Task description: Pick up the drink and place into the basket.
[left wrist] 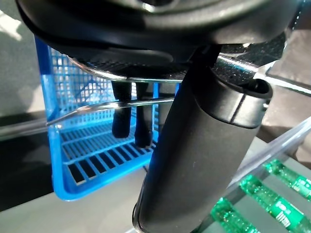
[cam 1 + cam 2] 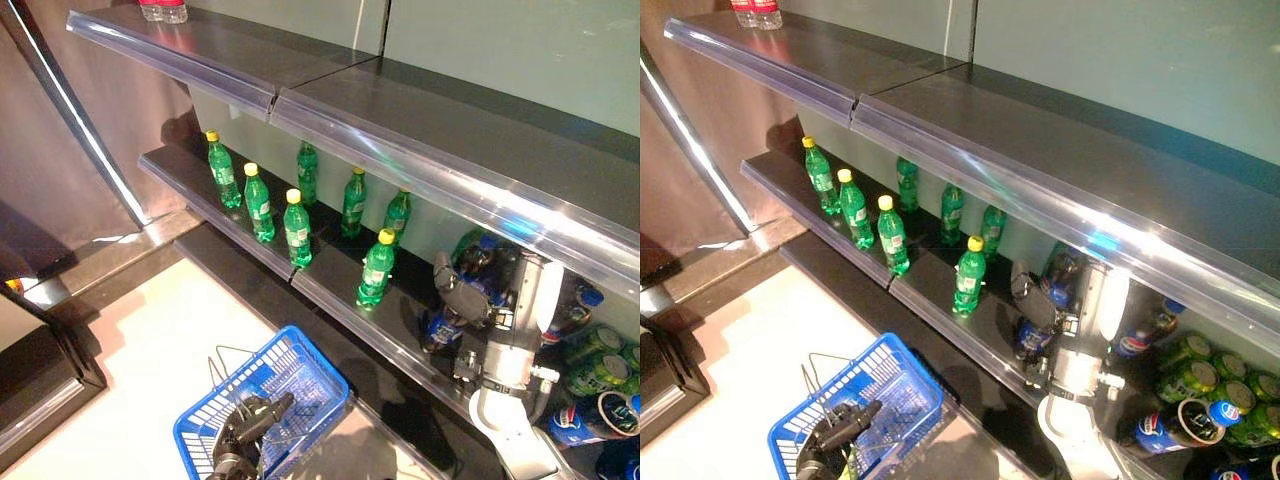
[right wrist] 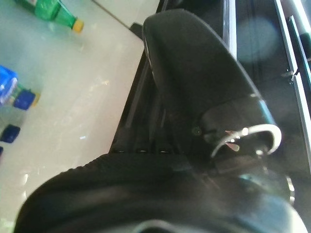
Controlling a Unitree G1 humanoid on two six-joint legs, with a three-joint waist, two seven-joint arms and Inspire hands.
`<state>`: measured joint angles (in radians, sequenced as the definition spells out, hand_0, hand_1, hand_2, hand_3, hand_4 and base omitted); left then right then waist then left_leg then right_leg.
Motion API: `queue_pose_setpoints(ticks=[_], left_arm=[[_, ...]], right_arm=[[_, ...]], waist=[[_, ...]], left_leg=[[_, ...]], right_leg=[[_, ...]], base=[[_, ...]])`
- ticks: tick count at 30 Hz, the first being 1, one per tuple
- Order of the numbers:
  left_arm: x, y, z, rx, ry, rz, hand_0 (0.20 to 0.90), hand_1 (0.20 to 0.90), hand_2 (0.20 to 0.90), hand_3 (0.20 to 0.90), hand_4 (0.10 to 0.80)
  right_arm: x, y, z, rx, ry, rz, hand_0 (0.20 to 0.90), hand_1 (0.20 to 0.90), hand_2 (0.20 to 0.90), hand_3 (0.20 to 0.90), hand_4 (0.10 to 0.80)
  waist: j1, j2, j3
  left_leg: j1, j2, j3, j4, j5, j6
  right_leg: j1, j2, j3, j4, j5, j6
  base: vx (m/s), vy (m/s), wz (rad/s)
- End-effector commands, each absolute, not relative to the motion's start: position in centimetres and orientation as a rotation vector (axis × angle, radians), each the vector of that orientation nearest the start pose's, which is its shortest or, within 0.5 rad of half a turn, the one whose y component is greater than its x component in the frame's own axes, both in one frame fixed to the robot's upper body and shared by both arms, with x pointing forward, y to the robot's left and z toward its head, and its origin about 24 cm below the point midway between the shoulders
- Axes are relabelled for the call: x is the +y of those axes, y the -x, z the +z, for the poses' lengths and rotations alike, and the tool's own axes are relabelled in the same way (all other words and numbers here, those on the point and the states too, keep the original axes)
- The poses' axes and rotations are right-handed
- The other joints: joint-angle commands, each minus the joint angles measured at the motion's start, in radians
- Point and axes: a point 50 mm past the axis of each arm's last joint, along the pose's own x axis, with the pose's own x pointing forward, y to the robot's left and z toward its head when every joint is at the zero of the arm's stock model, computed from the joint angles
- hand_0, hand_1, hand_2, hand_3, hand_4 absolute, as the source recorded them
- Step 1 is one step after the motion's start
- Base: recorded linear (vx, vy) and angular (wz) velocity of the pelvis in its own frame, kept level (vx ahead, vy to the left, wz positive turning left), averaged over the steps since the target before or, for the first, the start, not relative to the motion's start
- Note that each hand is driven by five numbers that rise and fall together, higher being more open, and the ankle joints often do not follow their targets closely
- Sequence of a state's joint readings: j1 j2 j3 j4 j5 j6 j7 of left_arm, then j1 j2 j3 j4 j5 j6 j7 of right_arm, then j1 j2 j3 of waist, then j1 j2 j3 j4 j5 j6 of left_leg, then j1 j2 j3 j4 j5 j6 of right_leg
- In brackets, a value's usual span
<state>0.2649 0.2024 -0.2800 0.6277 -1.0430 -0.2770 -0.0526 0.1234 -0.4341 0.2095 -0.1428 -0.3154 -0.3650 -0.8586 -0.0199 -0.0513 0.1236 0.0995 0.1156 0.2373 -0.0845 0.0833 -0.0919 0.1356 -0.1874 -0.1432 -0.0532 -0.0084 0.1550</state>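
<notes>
I see a blue basket [image 2: 320, 362] made of plastic bars, down at about 7 o'clock on the pale floor. The left hand [image 2: 250, 425] is over it. Its dark fingers [image 1: 120, 121] are hooked round the thin wire handle [image 1: 97, 108], and the fat thumb sticks out in front. Nothing can be seen lying in the part of the basket that shows. The right hand [image 2: 462, 292] is at about 4 o'clock, pushed in under the top shelf [image 2: 400, 110] among the dark drinks [image 2: 440, 328] on the lower shelf [image 2: 335, 292]. These drinks are dark bottles with blue labels and blue caps. One stands right by the thumb, and more stand and lie behind the arm. The right hand is open. No drink is in the basket; they are all on the shelf. At about 4 o'clock, past the arm, there are green cans [image 2: 590, 375] in a heap. Near the middle and toward 10 o'clock, green bottles [image 2: 297, 230] with yellow caps stand upright in two loose rows on the same lower shelf. They are well apart from the right hand. Way up at 11 o'clock, two small bottles with red labels [image 2: 162, 10] stand on the top shelf.
</notes>
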Motion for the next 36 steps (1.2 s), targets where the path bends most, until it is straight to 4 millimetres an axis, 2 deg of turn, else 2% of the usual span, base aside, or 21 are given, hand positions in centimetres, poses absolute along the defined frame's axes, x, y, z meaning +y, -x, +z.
queue_pose_setpoints(ticks=[1, 9, 14, 20, 24, 32, 36], left_arm=[[17.8, -19.3, -5.2, 0.177, 0.691, 0.136, 0.3, 0.3, 0.3, 0.2, 0.1], [18.0, -19.0, -5.3, 0.194, 0.676, 0.146, 0.3, 0.3, 0.3, 0.2, 0.1], [18.2, -18.6, -5.5, 0.201, 0.684, 0.149, 0.3, 0.3, 0.3, 0.2, 0.1], [18.5, -18.0, -5.3, 0.192, 0.692, 0.161, 0.3, 0.3, 0.3, 0.2, 0.1], [18.8, -18.4, -4.1, 0.123, 0.706, 0.141, 0.3, 0.3, 0.3, 0.2, 0.1], [18.8, -20.2, -0.3, -0.062, 0.72, 0.056, 0.3, 0.3, 0.3, 0.2, 0.1], [18.7, -20.4, 0.7, -0.097, 0.729, 0.041, 0.3, 0.3, 0.3, 0.2, 0.1]], right_arm=[[-19.4, -21.3, 13.7, -0.83, 0.39, -0.528, 0.9, 0.9, 0.9, 0.9, 0.8], [-18.9, -21.5, 11.3, -0.659, 0.302, -0.419, 0.9, 0.9, 0.9, 0.9, 0.8], [-19.0, -21.4, 9.8, -0.575, 0.262, -0.418, 0.9, 0.9, 0.9, 0.9, 0.8], [-19.2, -21.2, 9.2, -0.536, 0.221, -0.438, 0.9, 0.9, 0.9, 0.9, 0.8], [-19.2, -21.2, 9.0, -0.521, 0.206, -0.441, 0.9, 0.9, 0.9, 0.9, 0.8], [-18.9, -21.5, 9.0, -0.538, 0.189, -0.506, 0.9, 0.9, 0.9, 0.9, 0.8], [-19.0, -21.4, 8.9, -0.531, 0.185, -0.506, 0.9, 0.9, 0.9, 0.9, 0.8]], waist=[[0.021, 0.02, -0.05], [0.019, 0.018, -0.045], [0.021, 0.017, -0.034], [0.024, 0.013, -0.015], [0.022, 0.01, 0.003], [0.026, 0.02, 0.054], [0.022, 0.023, 0.072]], left_leg=[[0.001, 0.047, -0.028, 0.073, -0.078, -0.03], [-0.002, 0.045, -0.027, 0.071, -0.075, -0.028], [-0.009, 0.035, -0.039, 0.085, -0.085, -0.021], [-0.021, 0.024, -0.049, 0.118, -0.106, -0.014], [-0.036, 0.017, -0.043, 0.161, -0.127, -0.009], [-0.091, 0.01, -0.052, 0.209, -0.139, -0.003], [-0.11, 0.01, -0.052, 0.235, -0.146, -0.003]], right_leg=[[-0.064, -0.059, -0.07, 0.044, 0.09, 0.056], [-0.071, -0.06, -0.068, 0.044, 0.094, 0.058], [-0.078, -0.064, -0.062, 0.048, 0.096, 0.06], [-0.09, -0.07, -0.046, 0.048, 0.102, 0.064], [-0.101, -0.072, -0.03, 0.053, 0.105, 0.064], [-0.159, -0.078, -0.025, 0.096, 0.102, 0.065], [-0.178, -0.082, -0.018, 0.113, 0.099, 0.065]], base=[[0.0, 0.0, 0.0], [0.017, 0.002, -0.02], [0.051, 0.0, -0.02], [0.047, -0.014, -0.04], [0.05, -0.018, -0.05], [0.0, -0.009, -0.04], [0.007, 0.0, -0.01]])
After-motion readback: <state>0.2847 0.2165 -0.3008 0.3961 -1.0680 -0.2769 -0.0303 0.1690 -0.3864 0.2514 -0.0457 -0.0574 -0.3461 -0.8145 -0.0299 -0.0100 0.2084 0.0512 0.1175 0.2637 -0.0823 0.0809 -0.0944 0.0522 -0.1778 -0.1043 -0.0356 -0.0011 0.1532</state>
